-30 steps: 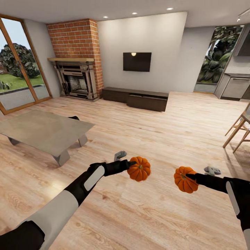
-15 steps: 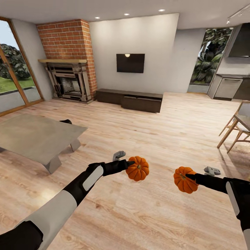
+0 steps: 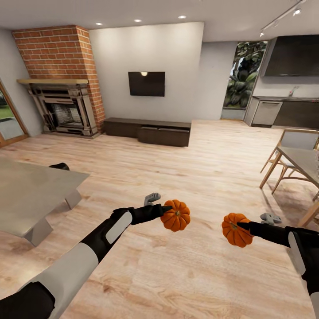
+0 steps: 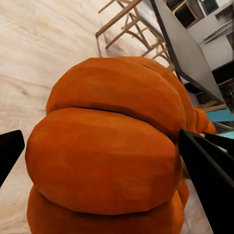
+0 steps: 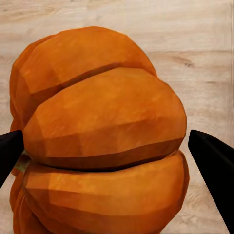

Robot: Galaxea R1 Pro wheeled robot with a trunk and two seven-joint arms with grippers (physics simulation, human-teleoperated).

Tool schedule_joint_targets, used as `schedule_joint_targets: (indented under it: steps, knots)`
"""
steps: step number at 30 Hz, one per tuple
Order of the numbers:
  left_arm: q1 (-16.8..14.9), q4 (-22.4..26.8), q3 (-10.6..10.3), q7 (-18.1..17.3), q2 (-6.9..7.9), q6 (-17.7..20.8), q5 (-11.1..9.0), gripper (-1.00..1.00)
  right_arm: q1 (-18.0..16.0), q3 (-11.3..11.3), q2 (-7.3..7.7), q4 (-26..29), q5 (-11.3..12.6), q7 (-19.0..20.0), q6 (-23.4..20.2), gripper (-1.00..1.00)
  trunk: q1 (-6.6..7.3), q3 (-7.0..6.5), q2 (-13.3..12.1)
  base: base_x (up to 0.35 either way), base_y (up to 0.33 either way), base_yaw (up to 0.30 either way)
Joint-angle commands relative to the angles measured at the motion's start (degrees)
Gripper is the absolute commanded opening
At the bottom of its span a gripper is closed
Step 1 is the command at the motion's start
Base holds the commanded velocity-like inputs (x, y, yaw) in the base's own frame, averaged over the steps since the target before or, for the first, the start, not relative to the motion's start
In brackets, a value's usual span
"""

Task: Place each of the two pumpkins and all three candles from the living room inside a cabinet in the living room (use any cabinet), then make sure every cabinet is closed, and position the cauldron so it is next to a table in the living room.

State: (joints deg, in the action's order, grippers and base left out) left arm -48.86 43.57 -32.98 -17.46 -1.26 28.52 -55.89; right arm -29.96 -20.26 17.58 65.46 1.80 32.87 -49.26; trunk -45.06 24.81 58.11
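- The left gripper (image 3: 165, 208) is clamped on one pumpkin (image 3: 176, 215), its dark fingers (image 4: 207, 170) pressing the ribbed flanks — a side hold, likely so the fruit rides level while the base travels.
- The right gripper (image 3: 243, 226) holds the other pumpkin (image 3: 236, 229) the same way, fingers (image 5: 212, 156) on either side.
- Both pumpkins hang apart over bare wooden floor (image 3: 199, 177), probably so they do not knock together.
- The cabinet (image 3: 148, 131) stands well ahead below the television (image 3: 146, 83), its right-hand front pulled open — the likely destination.
- The table (image 3: 31, 190) lies off to the left.
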Motion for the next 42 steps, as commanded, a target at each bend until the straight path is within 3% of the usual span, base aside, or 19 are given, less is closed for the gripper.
schedule_joint_targets:
  steps: [1, 42]
  knots:
    - [-0.01, 0.03, 0.03, -0.03, 0.00, 0.04, -0.27, -1.00, -0.01, -0.01, 0.00, 0.01, 0.40, 0.00, -0.08, -1.00, 0.00, -0.03, 0.00, 0.326, -0.075, -0.105]
    - [-0.01, -0.59, 0.11, 0.06, -0.06, 0.03, -0.19, -1.00, -0.01, 0.11, -0.09, -1.08, 0.17, -0.25, 0.02, -1.00, 0.00, -0.06, 0.00, 0.331, -0.021, -0.004]
